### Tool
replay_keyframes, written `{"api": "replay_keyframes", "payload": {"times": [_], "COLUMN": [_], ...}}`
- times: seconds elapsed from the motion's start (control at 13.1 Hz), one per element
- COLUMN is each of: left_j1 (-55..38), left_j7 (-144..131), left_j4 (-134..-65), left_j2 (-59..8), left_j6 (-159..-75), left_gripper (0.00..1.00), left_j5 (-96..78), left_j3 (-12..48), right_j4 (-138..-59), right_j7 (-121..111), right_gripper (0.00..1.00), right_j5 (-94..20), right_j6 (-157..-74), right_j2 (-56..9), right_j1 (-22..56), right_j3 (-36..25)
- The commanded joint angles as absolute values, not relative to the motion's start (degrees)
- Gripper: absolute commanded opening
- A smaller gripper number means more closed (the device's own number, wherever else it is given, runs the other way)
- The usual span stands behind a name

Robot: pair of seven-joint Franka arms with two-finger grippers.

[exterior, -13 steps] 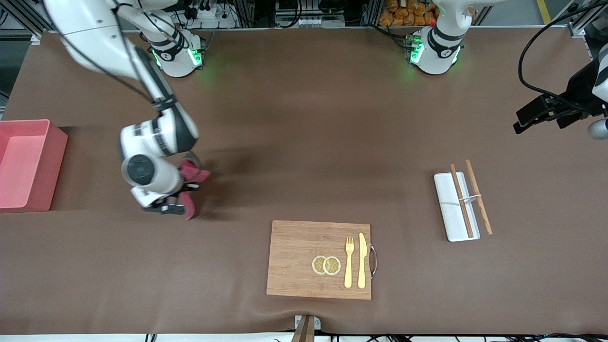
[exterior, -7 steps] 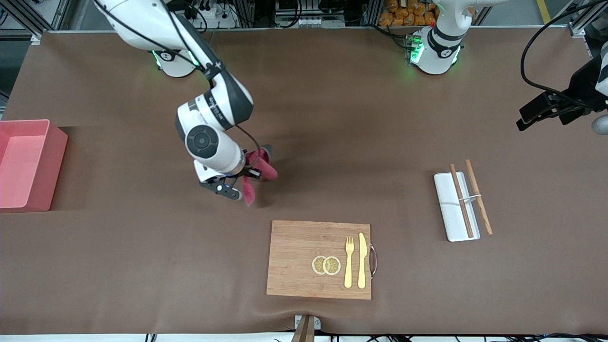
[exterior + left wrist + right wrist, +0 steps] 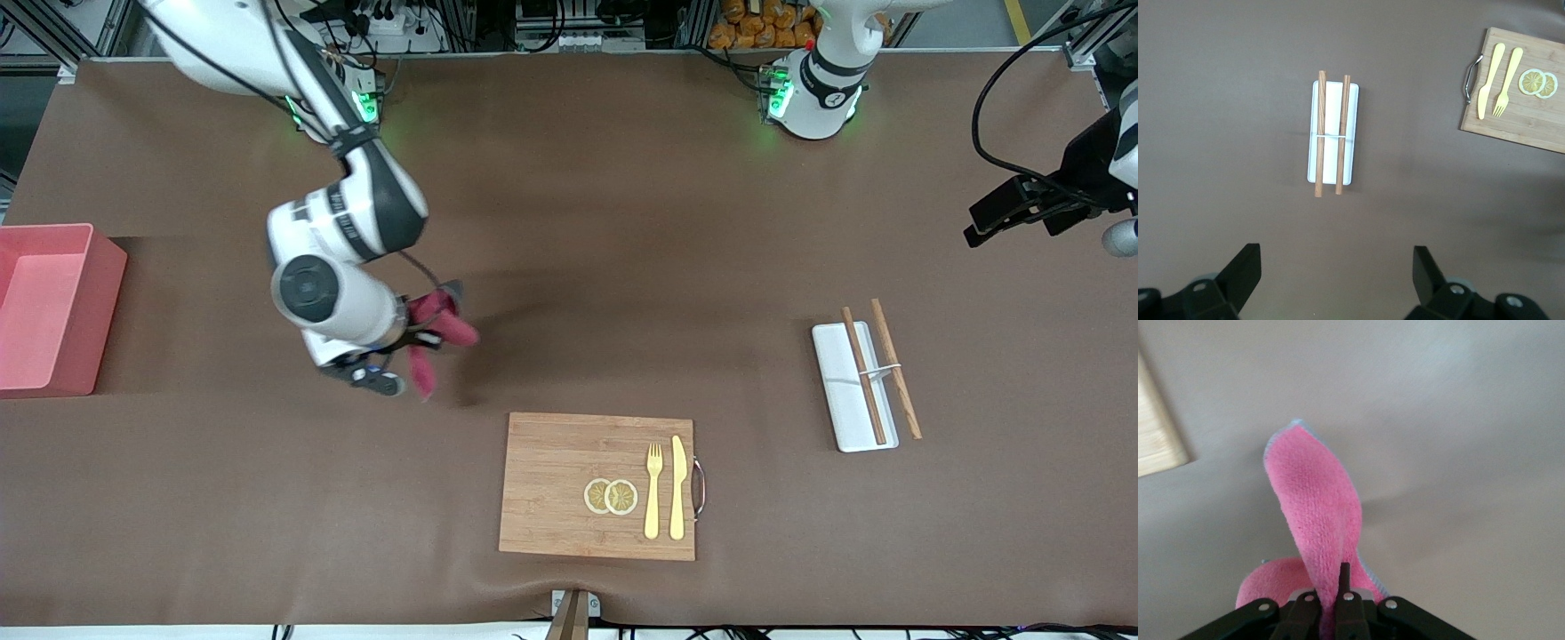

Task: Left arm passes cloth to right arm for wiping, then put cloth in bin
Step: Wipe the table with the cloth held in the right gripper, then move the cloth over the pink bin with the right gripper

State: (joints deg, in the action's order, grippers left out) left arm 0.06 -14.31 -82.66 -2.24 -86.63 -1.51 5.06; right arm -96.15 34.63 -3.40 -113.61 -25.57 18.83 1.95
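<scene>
While the right pincer [image 3: 418, 342] clamps it, the cloth [image 3: 433, 331] droops — crimson-pink, seemingly grey-edged.

No readable text, label or number on anything in view.

Cloth [image 3: 433, 333]: crimson-pink, fuzzy, pale grey-blue edging. Bin [image 3: 53, 307]: salmon-pink, plain walls. Table cover [image 3: 569, 222]: uniform brown. Board [image 3: 569, 484]: light wood grain, two yellow citrus slices [image 3: 611, 496], yellow fork [image 3: 653, 491] and knife [image 3: 678, 487]. Tray [image 3: 845, 391]: white, with brown sticks [image 3: 880, 369], possibly chopsticks.
</scene>
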Motion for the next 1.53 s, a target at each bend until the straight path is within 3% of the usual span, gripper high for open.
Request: {"api": "replay_keyframes", "payload": {"times": [0.0,0.46,0.61,0.84,1.45], "left_j1": [-0.4,-0.5,-0.6,-0.6,-0.3], "left_j7": [-14.4,-14.4,-14.4,-14.3,-13.4], "left_j4": [-83.6,-83.6,-83.6,-83.6,-83.6], "left_j2": [-1.6,-1.9,-2.0,-2.1,-2.0], "left_j6": [-87.4,-87.4,-87.4,-87.4,-87.4], "left_gripper": [1.0,1.0,1.0,1.0,1.0], "left_j5": [-0.4,-0.4,-0.4,-0.4,-0.4], "left_j3": [4.9,5.0,5.1,5.2,5.2], "right_j4": [-97.1,-95.1,-89.7,-87.6,-82.5], "right_j7": [22.2,-23.6,-36.3,-53.3,-75.7], "right_gripper": [0.0,0.0,0.0,0.0,0.0], "right_j5": [0.2,0.5,1.1,3.8,4.0], "right_j6": [-110.7,-105.9,-103.3,-103.6,-124.3], "right_j2": [-22.4,-17.9,-18.6,-20.3,-37.9], "right_j1": [11.9,-11.2,-20.0,-29.4,-42.3], "right_j3": [2.6,2.6,2.5,2.5,2.5]}}
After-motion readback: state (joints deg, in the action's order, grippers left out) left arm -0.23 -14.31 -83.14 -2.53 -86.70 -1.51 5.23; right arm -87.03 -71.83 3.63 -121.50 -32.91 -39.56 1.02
